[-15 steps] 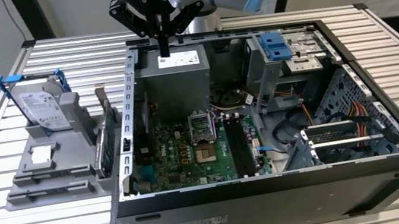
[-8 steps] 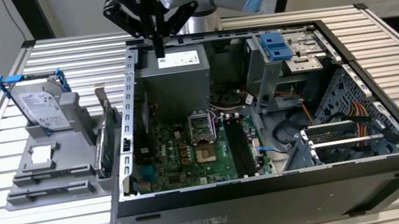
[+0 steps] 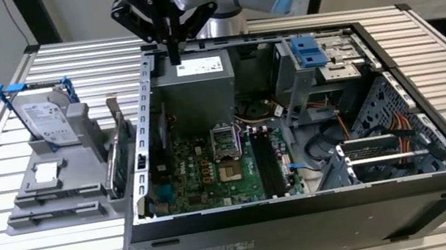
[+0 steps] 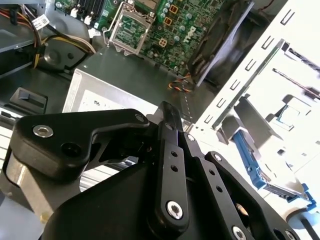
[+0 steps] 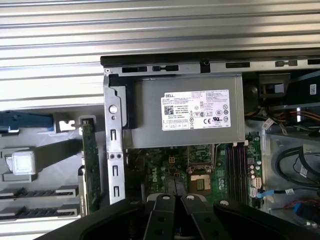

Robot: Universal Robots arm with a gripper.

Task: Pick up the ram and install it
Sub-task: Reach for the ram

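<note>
Your gripper (image 3: 175, 59) hangs over the power supply (image 3: 191, 96) at the twelve o'clock edge of the open case (image 3: 312, 232). Its fingers are pinched together on nothing, likely parked clear. Where the ram sits, I cannot tell.

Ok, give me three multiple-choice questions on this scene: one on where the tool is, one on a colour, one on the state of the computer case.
1. Where does the tool hang?
A) above the grey power supply
B) above a cardboard box
C) above a keyboard

2. What colour is the frame round the hard drive?
A) red
B) blue
C) yellow

3. How is the computer case?
A) closed all round
B) open, with the motherboard showing
C) wrapped in plastic

Answers:
1 A: in the exterior view the tool hangs over the power supply's top.
2 B: the frame's bar and sides are blue.
3 B: the case's upper side is off and the boards and cables lie in sight.
</note>
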